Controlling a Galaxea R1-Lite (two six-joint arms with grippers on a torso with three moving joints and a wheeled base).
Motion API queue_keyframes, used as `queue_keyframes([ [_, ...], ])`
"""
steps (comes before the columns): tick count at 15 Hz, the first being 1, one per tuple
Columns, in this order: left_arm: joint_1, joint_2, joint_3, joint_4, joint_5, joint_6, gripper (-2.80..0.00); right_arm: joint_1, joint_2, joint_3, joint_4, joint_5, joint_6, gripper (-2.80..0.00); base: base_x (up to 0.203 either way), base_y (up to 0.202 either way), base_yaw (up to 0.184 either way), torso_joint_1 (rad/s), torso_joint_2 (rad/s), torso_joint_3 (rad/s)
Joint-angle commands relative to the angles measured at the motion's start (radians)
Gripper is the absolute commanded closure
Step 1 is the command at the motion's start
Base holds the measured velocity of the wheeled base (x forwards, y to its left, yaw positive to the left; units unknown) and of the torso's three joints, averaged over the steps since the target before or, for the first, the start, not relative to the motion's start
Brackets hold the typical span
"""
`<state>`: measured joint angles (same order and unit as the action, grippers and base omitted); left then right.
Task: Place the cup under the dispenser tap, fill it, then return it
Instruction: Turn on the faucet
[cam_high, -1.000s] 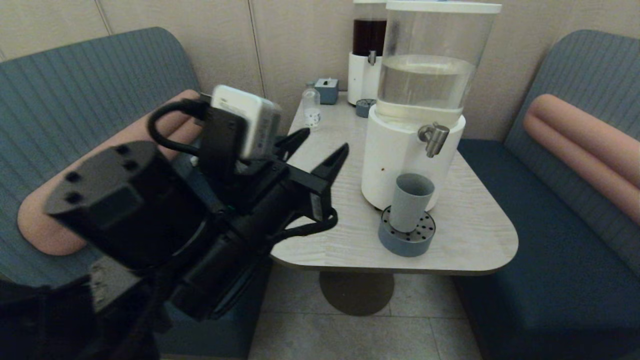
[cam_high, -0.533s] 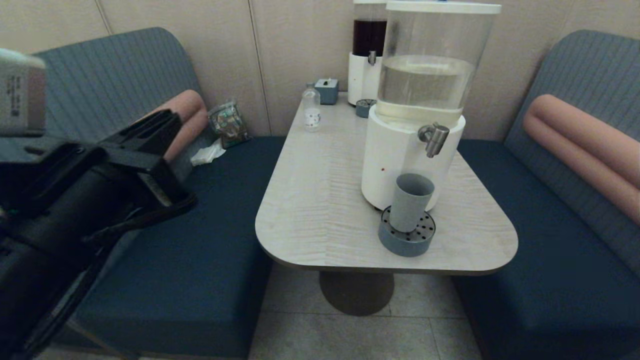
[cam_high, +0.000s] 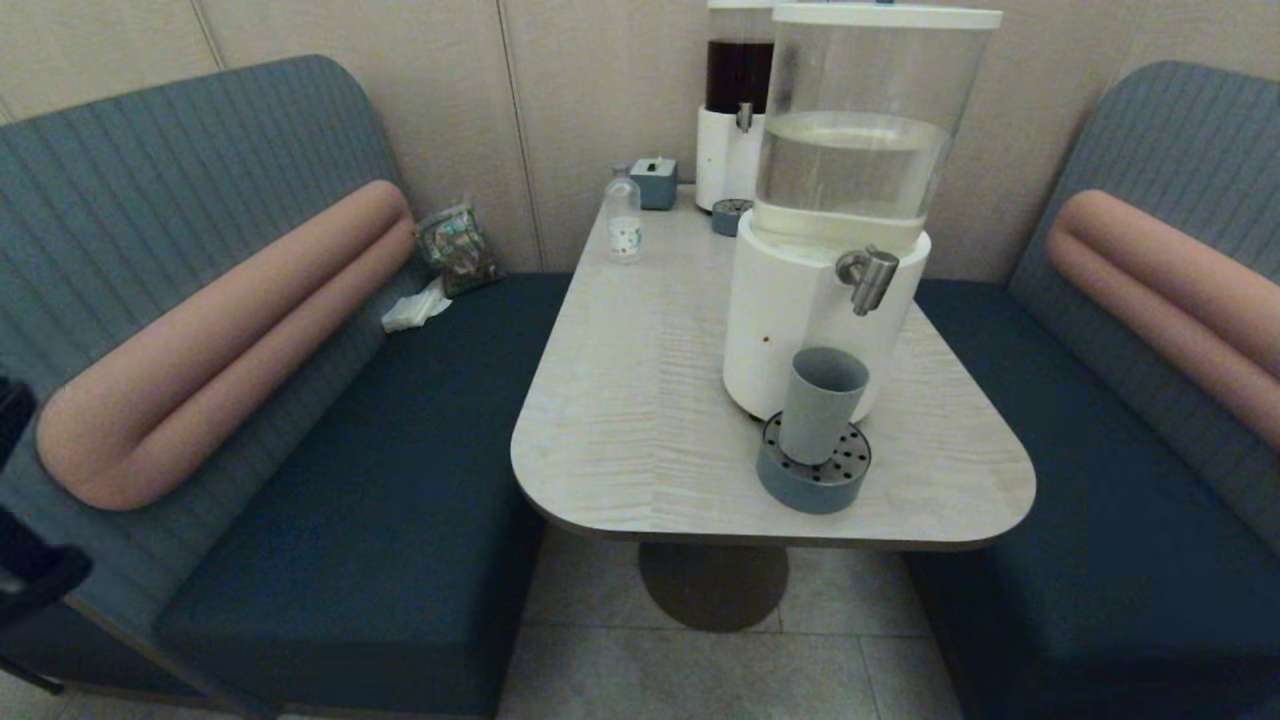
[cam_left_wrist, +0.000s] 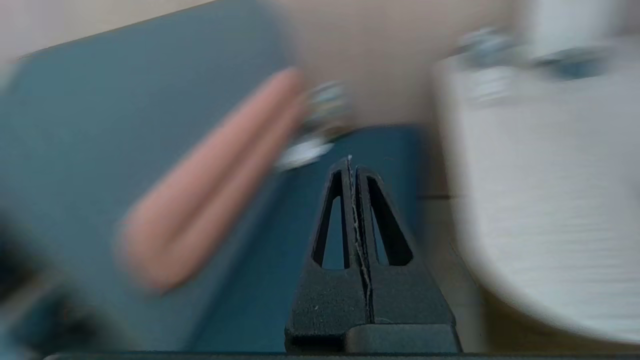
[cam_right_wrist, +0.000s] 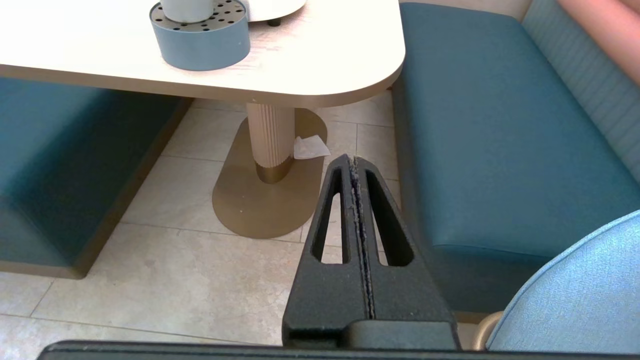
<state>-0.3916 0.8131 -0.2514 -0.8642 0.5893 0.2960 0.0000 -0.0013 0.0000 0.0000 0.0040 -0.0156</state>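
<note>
The grey-blue cup (cam_high: 820, 402) stands upright on the round drip tray (cam_high: 813, 468), below the silver dispenser tap (cam_high: 868, 277) of the large clear-water dispenser (cam_high: 845, 190). Nothing holds the cup. My left gripper (cam_left_wrist: 350, 162) is shut and empty, above table height by the near end of the left bench; only a dark bit of that arm (cam_high: 20, 560) shows at the head view's left edge. My right gripper (cam_right_wrist: 354, 161) is shut and empty, parked above table height in front of the table's near edge, out of the head view. In the right wrist view only the cup's base (cam_right_wrist: 187, 9) shows.
A smaller dark-liquid dispenser (cam_high: 735, 105), a small clear bottle (cam_high: 623, 217) and a small blue box (cam_high: 655, 181) stand at the table's (cam_high: 640, 400) far end. Blue benches flank the table. A packet (cam_high: 458, 250) and tissue (cam_high: 415, 306) lie on the left bench. A tissue (cam_right_wrist: 310, 147) lies by the pedestal.
My left arm has swung away from the table to the left, almost leaving the head view; its gripper, open a second ago, is now shut. The cup has stayed put.
</note>
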Motion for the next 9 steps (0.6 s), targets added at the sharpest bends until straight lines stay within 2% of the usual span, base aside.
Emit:
queue_keyframes([
  [1,0.101,-0.14,0.081,-0.001,0.004,0.005,0.0,0.0,0.001,0.0,0.0,0.001,0.0,0.0,0.0,0.0,0.0,0.0,0.0,0.0],
  [3,0.199,-0.232,0.141,0.007,-0.01,0.023,0.0,0.0,0.001,0.001,0.0,0.001,-0.001,0.0,0.0,0.0,0.0,0.0,0.0,0.0],
  [6,0.338,-0.342,0.184,0.015,-0.079,0.037,0.0,0.0,0.001,0.0,0.0,0.001,0.0,0.0,0.0,0.0,0.0,0.0,0.0,0.0],
  [9,0.42,-0.468,0.216,0.059,-0.176,0.041,0.0,0.0,0.001,0.0,0.0,0.001,0.0,0.0,0.0,0.0,0.0,0.0,0.0,0.0],
])
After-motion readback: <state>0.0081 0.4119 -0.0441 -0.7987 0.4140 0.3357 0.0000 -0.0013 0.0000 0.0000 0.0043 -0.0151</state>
